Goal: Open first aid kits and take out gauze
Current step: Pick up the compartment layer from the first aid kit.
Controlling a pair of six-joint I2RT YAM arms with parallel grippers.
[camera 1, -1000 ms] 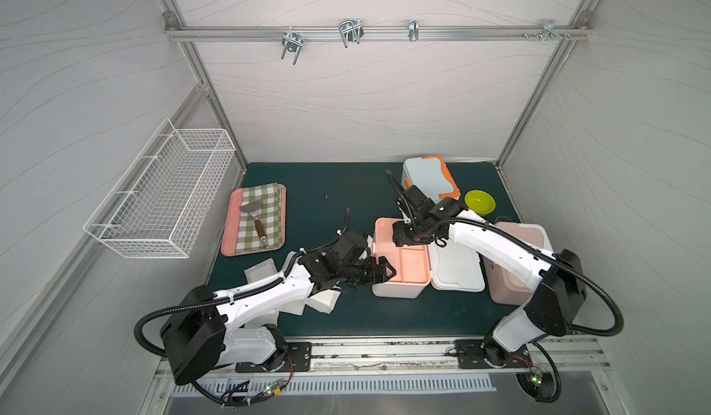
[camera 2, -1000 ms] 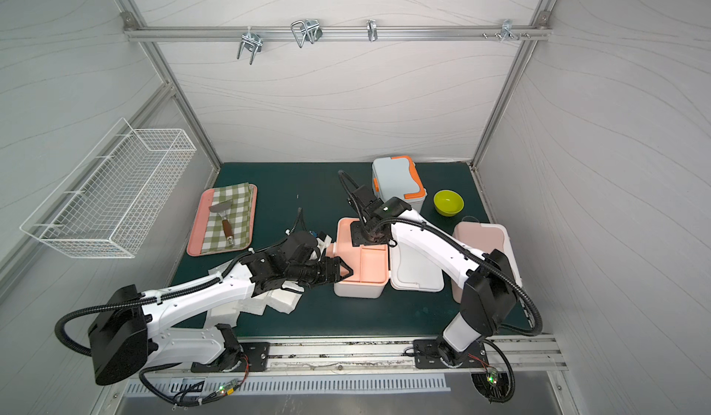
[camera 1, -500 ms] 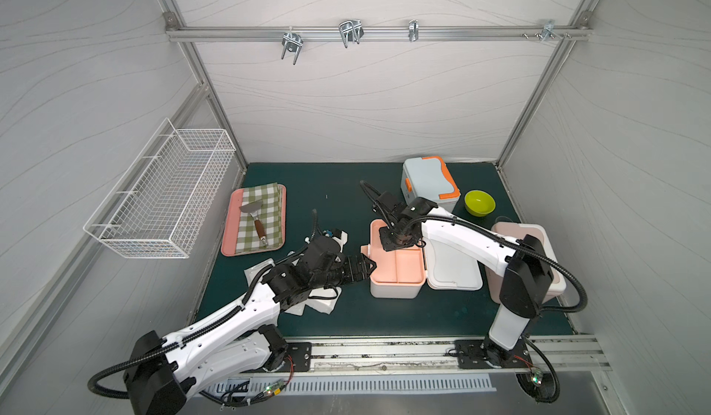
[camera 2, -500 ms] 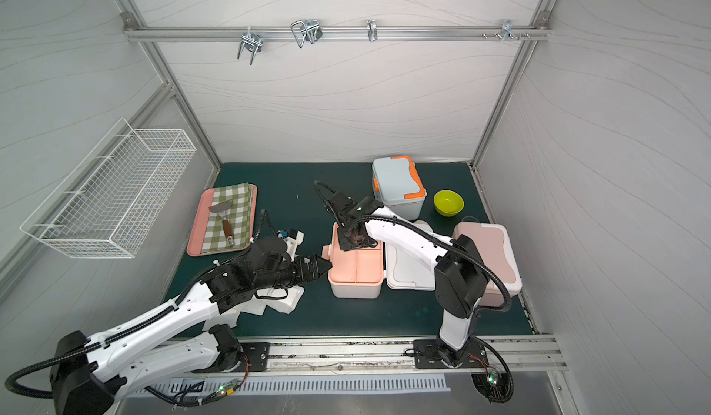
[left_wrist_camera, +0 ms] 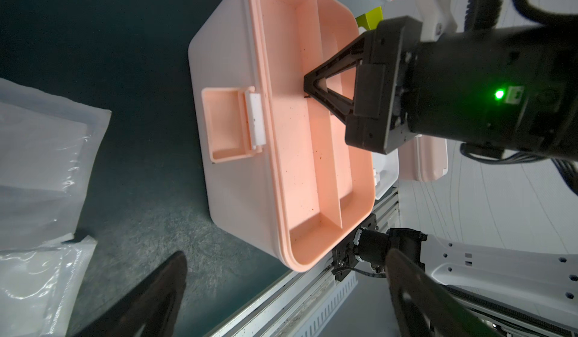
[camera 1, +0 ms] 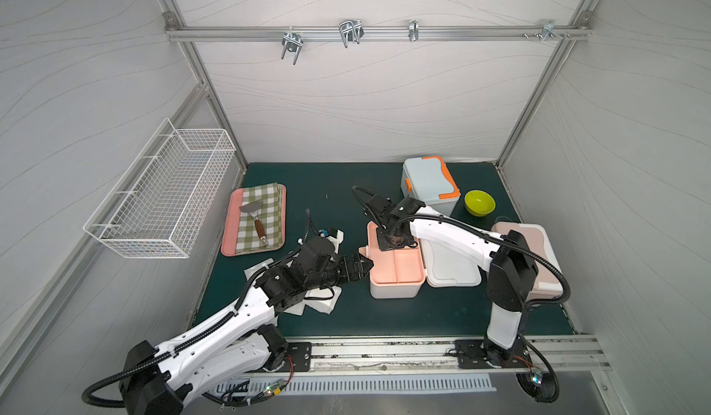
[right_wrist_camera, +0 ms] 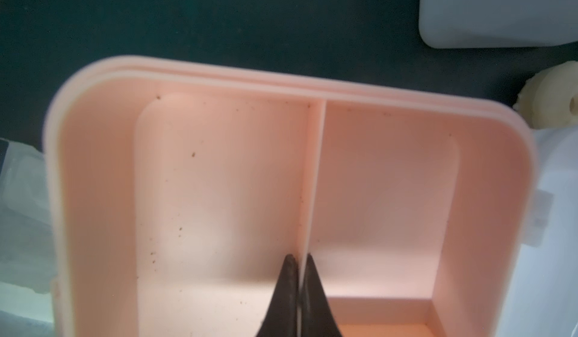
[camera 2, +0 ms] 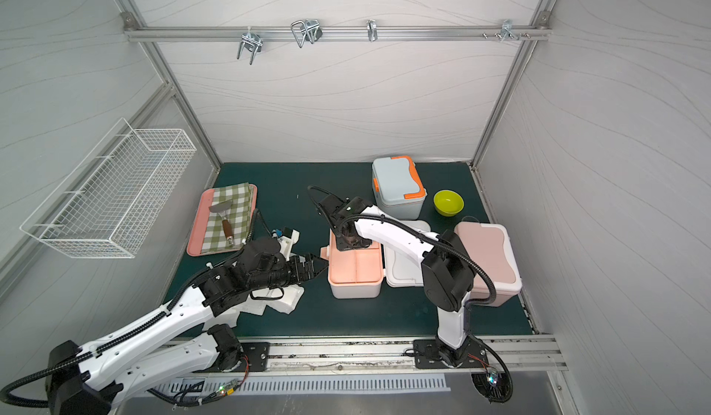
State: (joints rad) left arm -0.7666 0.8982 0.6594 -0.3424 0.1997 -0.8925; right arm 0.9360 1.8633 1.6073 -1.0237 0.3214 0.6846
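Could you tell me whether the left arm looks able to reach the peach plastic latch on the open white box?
Probably yes: the left gripper, jaws open, sits beside the peach plastic latch with nothing between; the right gripper pinches the peach tray divider, clear of it.

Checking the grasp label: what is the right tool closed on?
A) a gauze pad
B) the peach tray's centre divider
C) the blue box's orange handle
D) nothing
B: in the right wrist view the right tool pinches the divider of the peach tray, a finger each side.
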